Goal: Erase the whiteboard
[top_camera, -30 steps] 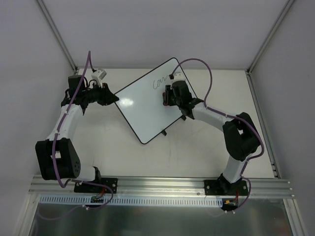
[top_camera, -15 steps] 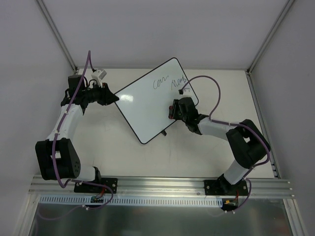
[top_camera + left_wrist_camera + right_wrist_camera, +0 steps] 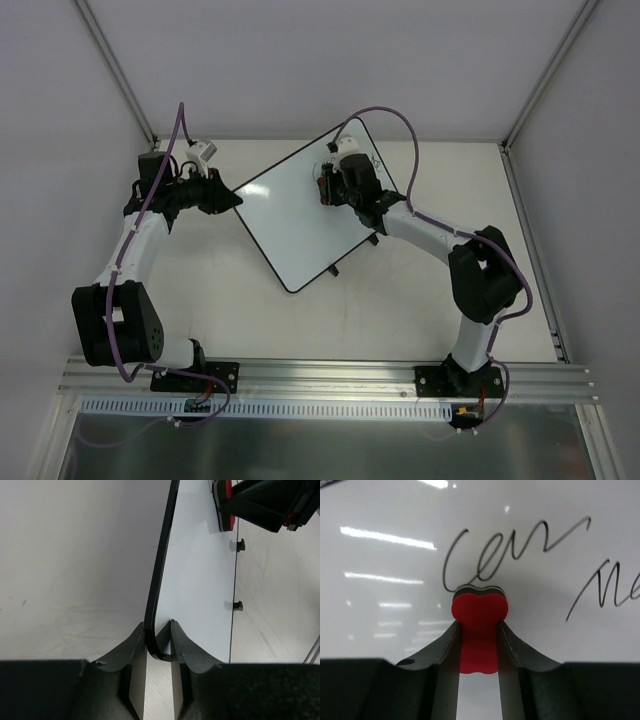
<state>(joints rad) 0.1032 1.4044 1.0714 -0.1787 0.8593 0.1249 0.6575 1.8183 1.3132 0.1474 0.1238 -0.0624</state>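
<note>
Our right claw point(image 3: 325, 186) has swung toward 12 o'clock, clamping the red bone-shaped eraser point(image 3: 479, 611) on the glossy black-rimmed whiteboard point(image 3: 290, 220); our left claw point(image 3: 159, 639) pinches its 9 o'clock corner

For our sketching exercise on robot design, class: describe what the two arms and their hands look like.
The left arm and right arm have white links, bulky black joints and a purple cable looped along each. The left hand and right hand are black, with two straight, tapering fingers.
</note>
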